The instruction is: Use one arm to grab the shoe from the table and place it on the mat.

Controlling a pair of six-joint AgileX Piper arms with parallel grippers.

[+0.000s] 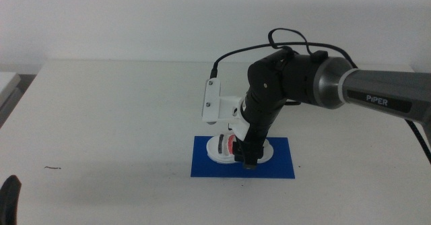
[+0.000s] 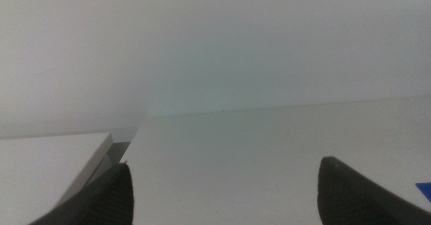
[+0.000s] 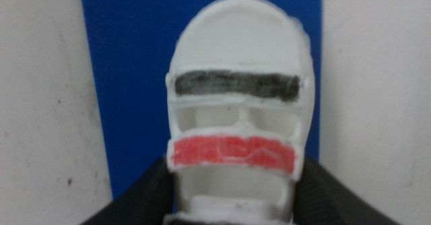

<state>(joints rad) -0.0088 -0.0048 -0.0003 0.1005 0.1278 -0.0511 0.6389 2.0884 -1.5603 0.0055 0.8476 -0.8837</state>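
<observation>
Placement looks nearly finished as we read it; the shoe [image 1: 225,147] sits over the blue mat [image 1: 283,164] in the lower centre of the middle view, and the right tool [image 1: 246,159] comes down onto it from the arm [image 1: 377,93] that enters at the right edge; in the right wrist view we see the shoe [image 3: 237,110] framed wholly by the mat [image 3: 128,83], its dark strap above its red one, with white bench [image 3: 40,104] showing on either side of the blue; the two dark jaws flank the shoe's near end and appear to press against its sides, so we judge the right tool to be pinching the shoe; we cannot tell from these pictures whether the sole rests flat on the mat or hangs just above it; what is left, in our judgement, is to settle the shoe, spread the jaws and lift the arm away; the left tool [image 1: 9,197] waits at the lower left corner of the middle view, and in its own wrist view its jaws stand well apart, holding nothing, over bare bench [image 2: 236,164].
</observation>
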